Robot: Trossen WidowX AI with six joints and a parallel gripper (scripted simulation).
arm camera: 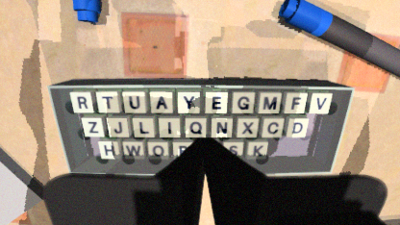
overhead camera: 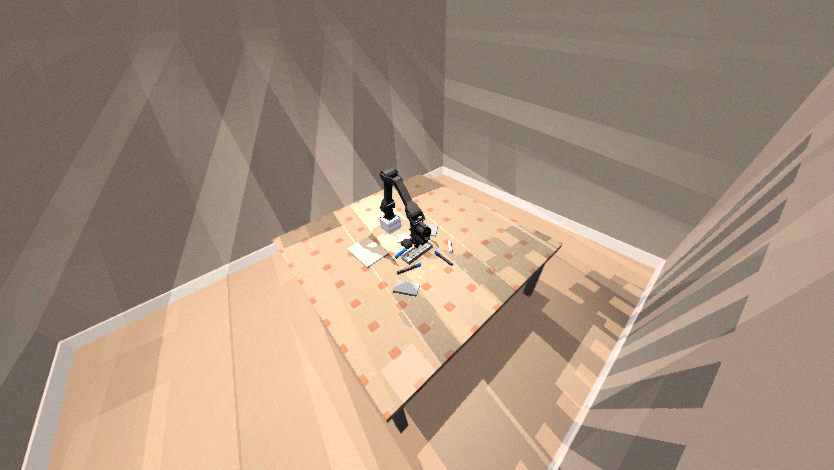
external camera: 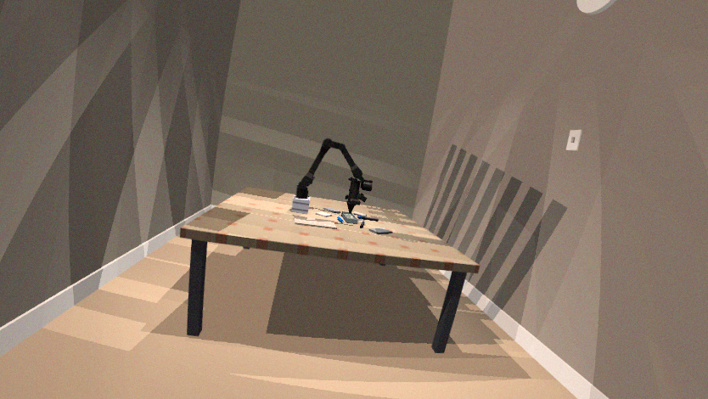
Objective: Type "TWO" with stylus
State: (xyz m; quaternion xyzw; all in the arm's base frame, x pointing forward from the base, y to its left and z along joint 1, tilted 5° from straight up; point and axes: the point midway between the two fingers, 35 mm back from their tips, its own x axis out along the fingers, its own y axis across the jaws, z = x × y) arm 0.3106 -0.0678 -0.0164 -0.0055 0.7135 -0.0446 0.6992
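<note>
Keyboard (overhead camera: 417,252) (external camera: 350,217) (arm camera: 169,127): main obstacle, spans middle of wrist frame, directly below shut gripper (overhead camera: 415,244) (external camera: 351,210) (arm camera: 205,144).
Blue-tipped marker (overhead camera: 409,268) (external camera: 362,223) (arm camera: 343,35): upper right, blocks that corner.
Blue marker end (overhead camera: 437,253) (external camera: 360,216) (arm camera: 87,10): upper left edge.
Passage: upper middle, between both.
Pale slab (overhead camera: 433,229) (arm camera: 13,189): lower left, low obstacle.
Room above keyboard's right end: open.
</note>
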